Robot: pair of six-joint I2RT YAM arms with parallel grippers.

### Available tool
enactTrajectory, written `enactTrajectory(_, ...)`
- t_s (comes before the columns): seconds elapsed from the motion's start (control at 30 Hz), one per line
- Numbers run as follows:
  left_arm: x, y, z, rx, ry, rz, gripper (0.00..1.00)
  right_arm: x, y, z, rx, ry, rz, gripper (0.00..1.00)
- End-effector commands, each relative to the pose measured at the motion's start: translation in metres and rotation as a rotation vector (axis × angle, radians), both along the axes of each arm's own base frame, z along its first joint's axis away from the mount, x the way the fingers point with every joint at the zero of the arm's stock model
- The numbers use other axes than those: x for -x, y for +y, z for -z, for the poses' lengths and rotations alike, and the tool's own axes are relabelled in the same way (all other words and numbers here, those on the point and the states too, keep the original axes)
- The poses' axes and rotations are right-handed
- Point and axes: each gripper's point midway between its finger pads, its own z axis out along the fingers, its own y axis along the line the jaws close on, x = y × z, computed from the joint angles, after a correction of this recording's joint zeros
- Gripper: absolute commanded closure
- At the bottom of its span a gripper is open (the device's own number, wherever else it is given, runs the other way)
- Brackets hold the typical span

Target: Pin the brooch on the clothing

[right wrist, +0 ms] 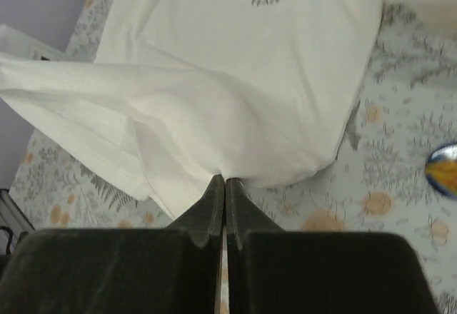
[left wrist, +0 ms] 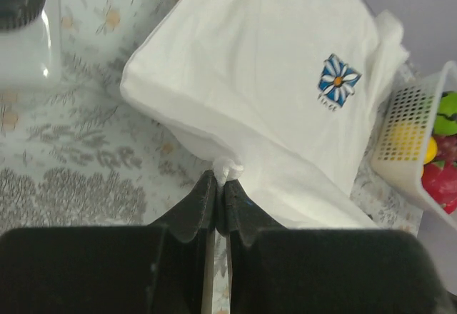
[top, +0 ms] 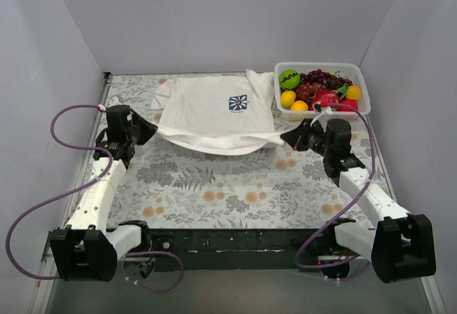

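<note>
left gripper (left wrist: 220, 184) clamped on a bunched hem corner of the T-shirt (top: 207, 114), right gripper (right wrist: 224, 184) pinched shut on the other corner, cloth inside both jaws hidden; shirt lies far-centre beside the fruit bin (top: 357, 68); brooch (right wrist: 444, 170): a blurred round disc on the tablecloth right of the shirt, cut by the frame edge, can't confirm
</note>
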Motion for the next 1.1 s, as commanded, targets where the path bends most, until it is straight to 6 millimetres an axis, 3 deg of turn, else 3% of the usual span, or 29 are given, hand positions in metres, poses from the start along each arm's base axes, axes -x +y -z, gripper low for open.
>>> enactTrajectory(0.0, 0.043, -0.004, 0.041, 0.064, 0.203, -0.02, 1.0, 0.041, -0.004, 0.049, 0.03, 0.185, -0.031, 0.99)
enactTrajectory(0.2, 0.086, 0.003, 0.06, 0.035, 0.346, -0.05, 1.0, 0.099, -0.015, 0.106, 0.094, 0.514, -0.025, 0.99)
enactTrajectory(0.27, 0.098, 0.003, 0.064, 0.038, 0.386, -0.057, 1.0, 0.109, -0.02, 0.114, 0.121, 0.579, -0.009, 0.99)
enactTrajectory(0.47, 0.134, 0.004, 0.089, 0.031, 0.542, -0.063, 1.0, 0.15, -0.028, 0.128, 0.201, 0.771, -0.044, 0.99)
enactTrajectory(0.57, 0.154, 0.017, 0.1, -0.03, 0.625, -0.114, 1.0, 0.166, -0.034, 0.136, 0.241, 0.837, -0.051, 0.99)
enactTrajectory(0.9, 0.201, 0.022, 0.105, -0.042, 0.75, -0.154, 1.0, 0.234, -0.02, 0.155, 0.303, 1.015, -0.202, 0.99)
enactTrajectory(1.07, 0.223, 0.012, 0.111, 0.018, 0.773, -0.148, 1.0, 0.244, -0.024, 0.156, 0.374, 1.027, -0.226, 0.99)
